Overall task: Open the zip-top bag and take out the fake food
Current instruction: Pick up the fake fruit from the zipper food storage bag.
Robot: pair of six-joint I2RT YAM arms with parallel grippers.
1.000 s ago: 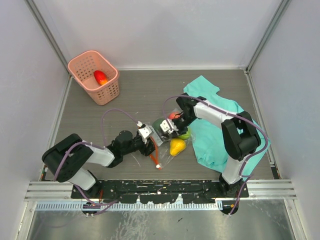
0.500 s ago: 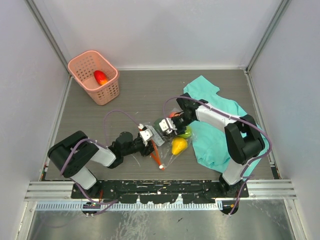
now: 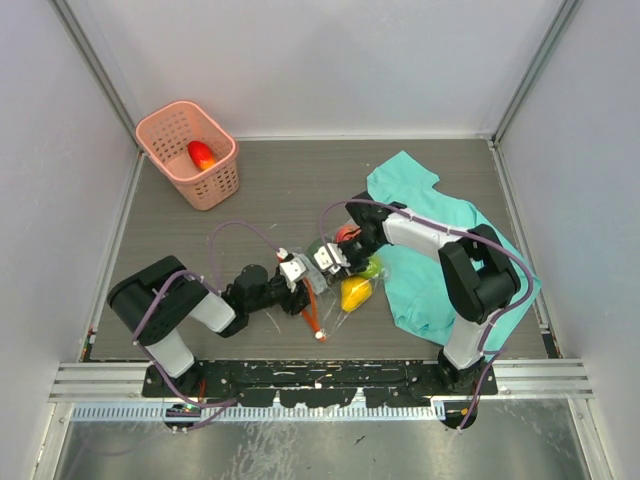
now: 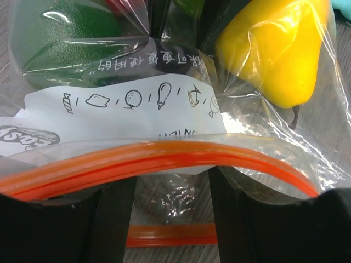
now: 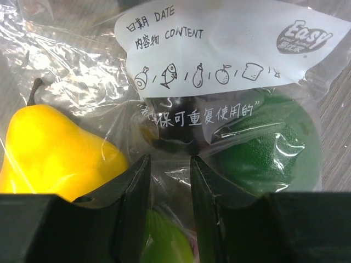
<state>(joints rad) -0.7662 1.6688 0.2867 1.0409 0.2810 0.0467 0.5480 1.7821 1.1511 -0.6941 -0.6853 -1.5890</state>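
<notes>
The clear zip-top bag (image 3: 338, 300) lies at the table's middle between both grippers. In the left wrist view its orange zip strip (image 4: 164, 156) arches over my left gripper's fingers, and a second strip shows lower between them. The fake food inside is a yellow pear (image 3: 355, 292) (image 4: 277, 52), a dark green fruit (image 5: 269, 153) (image 4: 71, 33), a light green piece (image 5: 164, 241) and a red piece (image 3: 346, 232). My left gripper (image 3: 304, 278) (image 4: 173, 183) is open at the bag's mouth. My right gripper (image 3: 330, 262) (image 5: 170, 159) is closing on crinkled bag film from the opposite side.
A pink basket (image 3: 222, 165) stands at the back left with one red fake fruit (image 3: 201, 154) in it. A teal cloth (image 3: 440, 240) lies on the right, under the right arm. Grey walls close in the table on three sides.
My left gripper has stayed at the bag's mouth. My right gripper and the bag have shifted slightly left.
</notes>
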